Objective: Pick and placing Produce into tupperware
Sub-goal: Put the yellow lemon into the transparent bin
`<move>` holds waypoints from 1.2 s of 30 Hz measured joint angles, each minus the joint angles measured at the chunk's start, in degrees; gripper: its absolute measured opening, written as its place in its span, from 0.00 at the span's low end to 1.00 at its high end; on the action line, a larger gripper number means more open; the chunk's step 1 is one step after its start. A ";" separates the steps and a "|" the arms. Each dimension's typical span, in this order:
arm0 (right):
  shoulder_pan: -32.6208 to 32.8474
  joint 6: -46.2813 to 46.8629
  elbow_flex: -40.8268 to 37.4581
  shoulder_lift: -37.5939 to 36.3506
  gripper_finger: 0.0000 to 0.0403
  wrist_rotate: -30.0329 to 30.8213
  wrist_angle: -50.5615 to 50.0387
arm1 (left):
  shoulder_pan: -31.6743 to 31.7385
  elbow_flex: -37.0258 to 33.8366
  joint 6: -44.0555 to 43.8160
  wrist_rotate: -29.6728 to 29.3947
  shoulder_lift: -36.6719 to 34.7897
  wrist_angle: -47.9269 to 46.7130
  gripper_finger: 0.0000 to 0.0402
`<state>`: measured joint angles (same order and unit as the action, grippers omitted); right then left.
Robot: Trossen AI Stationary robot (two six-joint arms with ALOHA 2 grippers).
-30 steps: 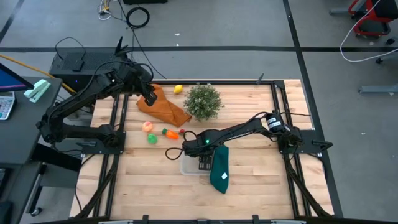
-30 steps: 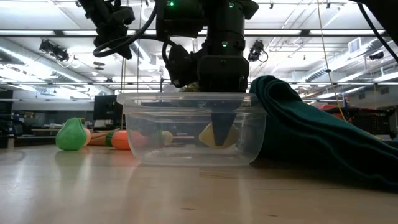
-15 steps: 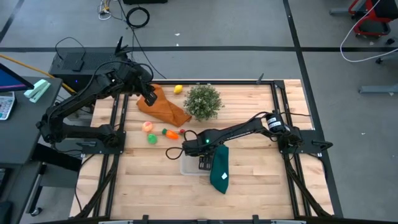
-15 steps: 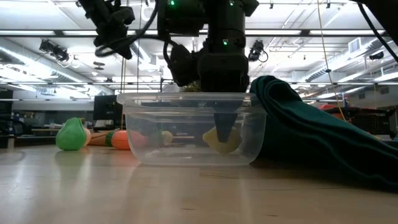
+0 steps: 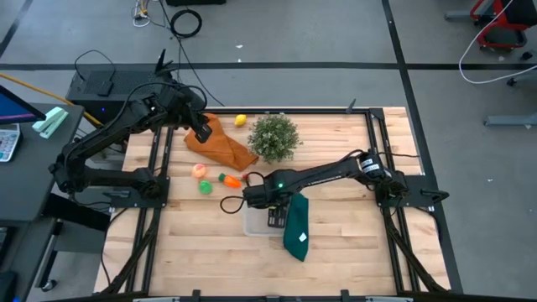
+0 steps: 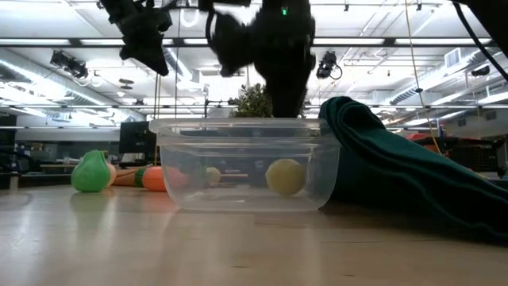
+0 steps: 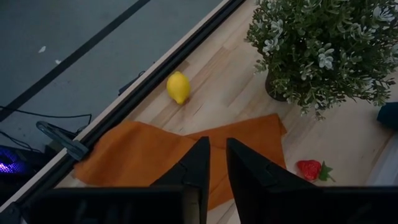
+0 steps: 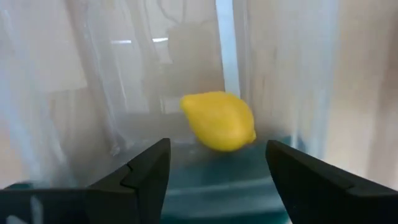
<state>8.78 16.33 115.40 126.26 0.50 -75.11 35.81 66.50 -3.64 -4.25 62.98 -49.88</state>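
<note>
Our right gripper (image 8: 214, 171) spread wide above tupperware (image 6: 248, 163), empty. Lemon (image 6: 285, 176) lies on container floor. We should lift straight up, clear rim, then head left toward peach (image 5: 200, 170). Half a second ago fingers reached down beside lemon; now raised, lemon settled. Left gripper (image 7: 213, 163) narrow, empty, over orange cloth (image 7: 143, 162).
</note>
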 joint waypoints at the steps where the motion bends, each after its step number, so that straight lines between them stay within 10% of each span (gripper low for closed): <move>1: 0.00 0.44 1.52 0.01 0.57 0.58 -1.81 | 0.00 0.00 0.02 0.00 0.00 -0.04 0.16; 15: 0.44 12.21 19.68 -0.32 0.55 6.29 -14.57 | 0.01 0.02 1.92 0.02 0.00 -0.18 0.15; 36: 0.82 39.35 -16.42 -39.73 0.47 17.97 -14.98 | 0.00 -2.29 3.68 5.55 2.00 6.18 0.14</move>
<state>9.59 55.68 98.99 86.53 18.46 -90.09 35.81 64.20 0.04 1.30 64.98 -43.70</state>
